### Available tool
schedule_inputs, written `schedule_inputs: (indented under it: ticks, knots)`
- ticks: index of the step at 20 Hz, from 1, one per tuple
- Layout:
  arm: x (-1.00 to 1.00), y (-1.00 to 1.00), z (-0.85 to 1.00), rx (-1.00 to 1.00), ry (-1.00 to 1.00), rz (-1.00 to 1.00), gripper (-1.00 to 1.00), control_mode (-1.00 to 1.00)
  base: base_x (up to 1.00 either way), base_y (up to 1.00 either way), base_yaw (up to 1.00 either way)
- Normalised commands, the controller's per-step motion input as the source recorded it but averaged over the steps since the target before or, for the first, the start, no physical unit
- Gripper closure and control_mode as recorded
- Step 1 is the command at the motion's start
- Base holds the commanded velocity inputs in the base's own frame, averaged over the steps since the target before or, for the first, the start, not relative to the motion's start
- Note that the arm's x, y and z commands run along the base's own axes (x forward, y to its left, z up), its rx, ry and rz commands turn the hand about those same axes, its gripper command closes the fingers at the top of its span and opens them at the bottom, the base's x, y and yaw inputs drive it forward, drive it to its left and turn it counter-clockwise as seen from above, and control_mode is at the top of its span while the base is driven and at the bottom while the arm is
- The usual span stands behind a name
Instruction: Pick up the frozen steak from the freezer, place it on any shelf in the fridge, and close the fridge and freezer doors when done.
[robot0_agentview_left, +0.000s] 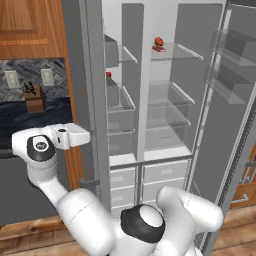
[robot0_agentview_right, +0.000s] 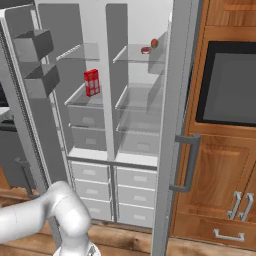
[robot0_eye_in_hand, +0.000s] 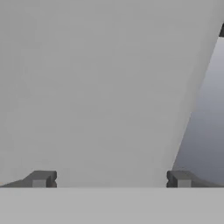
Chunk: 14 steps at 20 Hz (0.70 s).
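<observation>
Here we saw the frozen steak (robot0_agentview_left: 159, 48) lying on the top glass shelf (robot0_agentview_left: 186, 52) of the fridge (robot0_agentview_left: 165, 100), beside a rounder orange-red lump (robot0_agentview_left: 159, 41). The gripper (robot0_eye_in_hand: 111, 179) faced a flat grey door panel (robot0_eye_in_hand: 96, 87), fingers (robot0_eye_in_hand: 41, 178) spread wide, holding nothing. A red carton (robot0_agentview_right: 91, 82) stood in the freezer (robot0_agentview_right: 85, 90); both doors stood open.

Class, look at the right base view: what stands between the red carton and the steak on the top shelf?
A tall grey vertical divider stands between the red carton and the steak; it shows plainly in the right base view.
</observation>
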Motion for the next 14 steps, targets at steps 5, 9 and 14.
schedule_inputs:
  ticks: [5, 9, 14]
  knots:
    - [0.4, -0.82, 0.0, 0.0, 0.0, -0.01, -1.0, -1.0, 0.0, 0.0, 0.0]
    - [0.49, -0.87, 0.0, 0.01, -0.03, 0.0, -1.0, -1.0, 0.0, 0.0, 0.0]
    - [0.36, -1.0, 0.01, 0.02, -0.11, 0.0, -1.0, -1.0, 0.0, 0.0, 0.0]
